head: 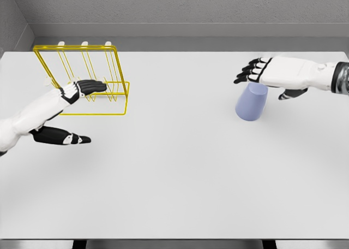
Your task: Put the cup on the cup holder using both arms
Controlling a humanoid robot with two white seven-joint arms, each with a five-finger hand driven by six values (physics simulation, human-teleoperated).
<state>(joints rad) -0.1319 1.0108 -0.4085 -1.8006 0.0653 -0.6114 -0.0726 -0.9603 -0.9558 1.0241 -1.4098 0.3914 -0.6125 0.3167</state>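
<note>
The white table (174, 194) fills the near part of the head view, bare across its front. Further in, on the left, the left hand (73, 110) reaches in from the lower-left edge — its thumb sticks out low toward the table's middle, while the dark fingers (91, 86) stretch out flat and together, their tips lying over the back lower rail of the yellow wire cup holder (82, 79). The hand holds nothing; whether the fingers actually touch the wire cannot be told.

On the right, the pale lavender cup (251, 102) stands on the table upside down, its wider rim on the surface, slightly tilted. It is well apart from the holder. The right hand (267, 74) comes in from the right edge and hovers just above the cup's base — fingers extended and relaxed, thumb hanging beside the cup, gripping nothing.

The cup holder stands upright near the table's far left, with white-tipped prongs along its back.
</note>
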